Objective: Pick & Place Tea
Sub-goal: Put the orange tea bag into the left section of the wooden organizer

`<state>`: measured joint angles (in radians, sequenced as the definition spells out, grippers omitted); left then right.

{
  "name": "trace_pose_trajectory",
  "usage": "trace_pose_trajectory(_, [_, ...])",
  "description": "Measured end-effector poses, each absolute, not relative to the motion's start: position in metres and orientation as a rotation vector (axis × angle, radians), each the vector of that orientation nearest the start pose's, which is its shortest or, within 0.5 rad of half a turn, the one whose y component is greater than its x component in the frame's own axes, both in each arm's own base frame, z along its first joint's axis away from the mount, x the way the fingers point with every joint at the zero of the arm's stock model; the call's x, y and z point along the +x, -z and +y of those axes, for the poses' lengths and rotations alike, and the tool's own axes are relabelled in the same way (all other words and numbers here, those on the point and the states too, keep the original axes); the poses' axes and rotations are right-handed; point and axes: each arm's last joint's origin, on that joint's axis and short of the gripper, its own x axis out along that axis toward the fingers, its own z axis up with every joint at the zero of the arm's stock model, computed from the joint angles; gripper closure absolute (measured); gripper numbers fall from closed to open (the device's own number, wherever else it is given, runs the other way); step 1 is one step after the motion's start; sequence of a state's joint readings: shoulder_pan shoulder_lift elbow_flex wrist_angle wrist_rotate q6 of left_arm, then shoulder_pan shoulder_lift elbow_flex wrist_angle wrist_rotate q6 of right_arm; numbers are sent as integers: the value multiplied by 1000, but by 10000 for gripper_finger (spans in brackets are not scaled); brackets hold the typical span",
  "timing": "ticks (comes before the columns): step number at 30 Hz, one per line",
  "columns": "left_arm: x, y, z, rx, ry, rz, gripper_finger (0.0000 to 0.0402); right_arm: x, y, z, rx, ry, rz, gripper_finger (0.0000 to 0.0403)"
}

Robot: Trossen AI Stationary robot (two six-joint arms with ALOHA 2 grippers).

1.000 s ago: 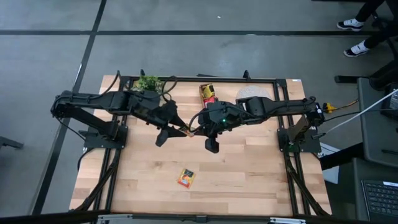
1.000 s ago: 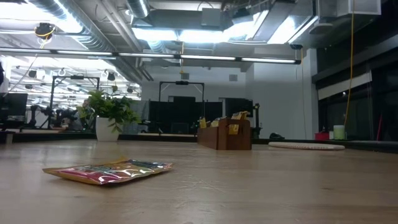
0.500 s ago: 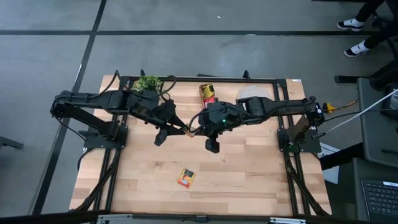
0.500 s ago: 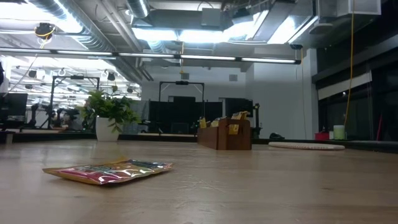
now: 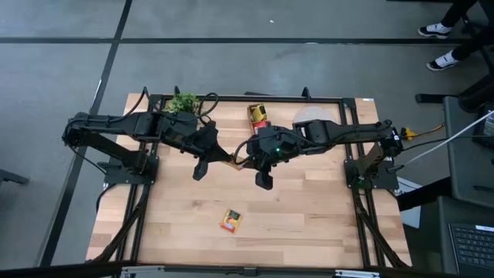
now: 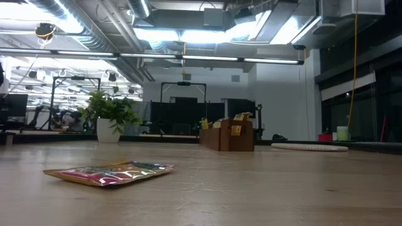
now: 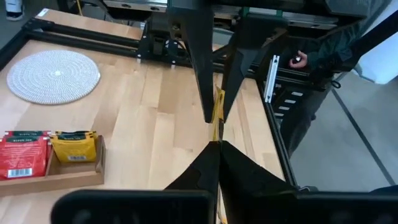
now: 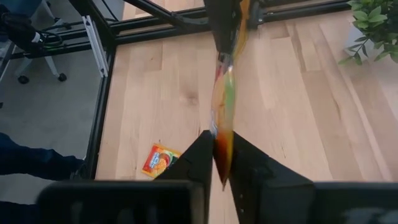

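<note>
Readable text: none | red sachet (image 7: 23, 154) in the wooden box (image 7: 53, 180): dark label band and white barcode patch, lettering too small to read | yellow sachet (image 7: 76, 147) beside it: dark label strip, illegible | orange sachet (image 8: 158, 160) lying on the surface (image 8: 298, 124): printed picture only, no legible words

Robotics lab: ceiling ducts (image 6: 94, 31), other rigs (image 6: 59, 94).
</note>
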<state>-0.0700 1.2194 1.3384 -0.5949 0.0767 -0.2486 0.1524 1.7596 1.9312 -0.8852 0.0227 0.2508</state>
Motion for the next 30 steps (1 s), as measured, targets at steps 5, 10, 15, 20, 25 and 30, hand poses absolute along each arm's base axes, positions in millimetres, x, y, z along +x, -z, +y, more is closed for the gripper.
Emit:
trace_pose_trajectory(5, [250,-396,-20,-251,73,491,399,370,-401,56,163,-32,720,327])
trace_pose_trajectory(10, [250,-394,-18,-273,17,500,399,365,-407,56,164,-61,715,292])
trace_pose_trajectory(15, [250,-394,-16,-320,-35,495,399,353,-427,55,203,-80,731,260])
trace_pose_trajectory(20, [250,-394,-8,-363,-82,488,399,336,-447,53,248,-56,769,245])
trace_pose_trajectory(25, [253,-393,3,-440,-162,470,399,318,-465,50,300,-27,800,243])
trace_pose_trajectory(30, [264,-386,13,-501,-282,462,399,306,-473,48,322,-11,825,242])
